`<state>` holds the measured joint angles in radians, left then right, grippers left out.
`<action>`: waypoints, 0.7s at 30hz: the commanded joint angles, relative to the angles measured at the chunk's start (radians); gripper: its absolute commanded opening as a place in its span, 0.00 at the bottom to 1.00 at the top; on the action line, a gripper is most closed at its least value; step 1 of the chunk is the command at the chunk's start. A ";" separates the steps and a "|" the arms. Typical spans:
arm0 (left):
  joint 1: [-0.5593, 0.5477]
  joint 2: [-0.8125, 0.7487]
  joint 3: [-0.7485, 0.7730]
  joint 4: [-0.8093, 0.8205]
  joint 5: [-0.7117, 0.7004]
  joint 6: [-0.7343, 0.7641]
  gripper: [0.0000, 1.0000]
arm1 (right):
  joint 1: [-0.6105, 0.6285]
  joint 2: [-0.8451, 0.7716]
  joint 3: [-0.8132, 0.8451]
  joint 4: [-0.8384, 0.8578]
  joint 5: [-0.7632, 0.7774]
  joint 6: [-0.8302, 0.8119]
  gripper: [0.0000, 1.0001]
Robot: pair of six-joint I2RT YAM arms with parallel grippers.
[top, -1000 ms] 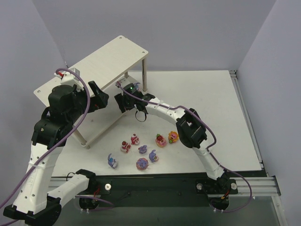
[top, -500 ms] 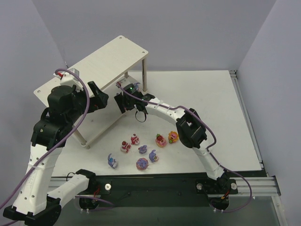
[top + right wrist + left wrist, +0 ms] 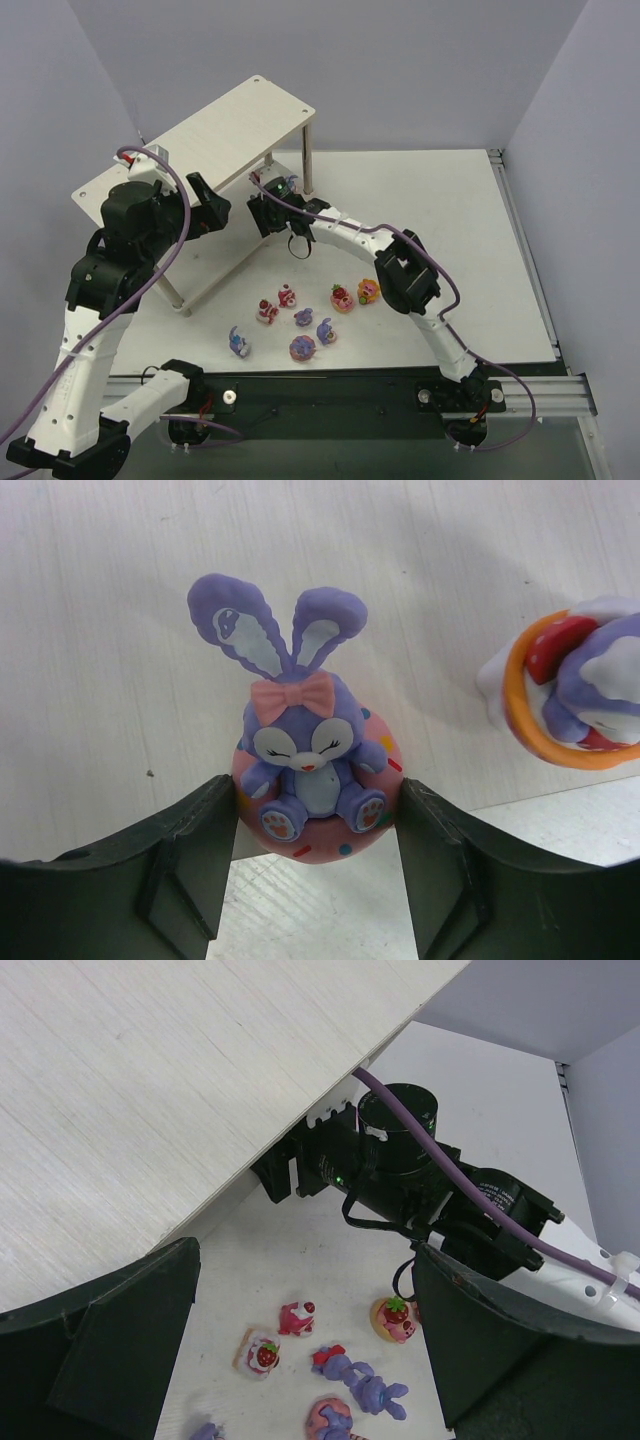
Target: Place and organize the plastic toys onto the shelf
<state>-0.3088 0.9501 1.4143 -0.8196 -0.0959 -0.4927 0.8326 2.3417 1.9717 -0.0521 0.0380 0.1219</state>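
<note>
Between the fingers of the right claw [image 3: 316,795], gripped at both sides of its pink base, the purple bunny [image 3: 310,755] stands on the shelf board [image 3: 100,630]; seemingly the placing step; next calls for releasing and retreating straight, clear of the orange-ringed toy [image 3: 570,700] just right.

We count ten plastic toys [image 3: 326,331] in all. Eight lie on the surface [image 3: 450,220], near its front edge: three red-pink strawberry toys [image 3: 288,295], one orange-yellow toy [image 3: 368,291] at the right end, and four purple-blue toys [image 3: 303,318]. Two more stand on the shelf [image 3: 220,130], in the right wrist view: one bunny [image 3: 310,770] on a pink base and one orange-ringed figure [image 3: 570,700] to its right. We count one shelf with two boards, and two arms, the left arm [image 3: 110,270] and the right arm [image 3: 350,238].
</note>
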 commanded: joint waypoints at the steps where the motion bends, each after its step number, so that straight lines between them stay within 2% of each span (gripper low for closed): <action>1: -0.004 0.007 0.026 0.034 0.009 0.002 0.97 | -0.023 -0.019 0.015 0.037 0.027 -0.016 0.43; 21: -0.004 0.004 0.017 0.034 0.007 0.002 0.97 | -0.018 0.016 0.058 0.040 -0.030 -0.025 0.47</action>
<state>-0.3088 0.9623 1.4143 -0.8196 -0.0959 -0.4927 0.8009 2.3516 1.9797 -0.0330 0.0181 0.0963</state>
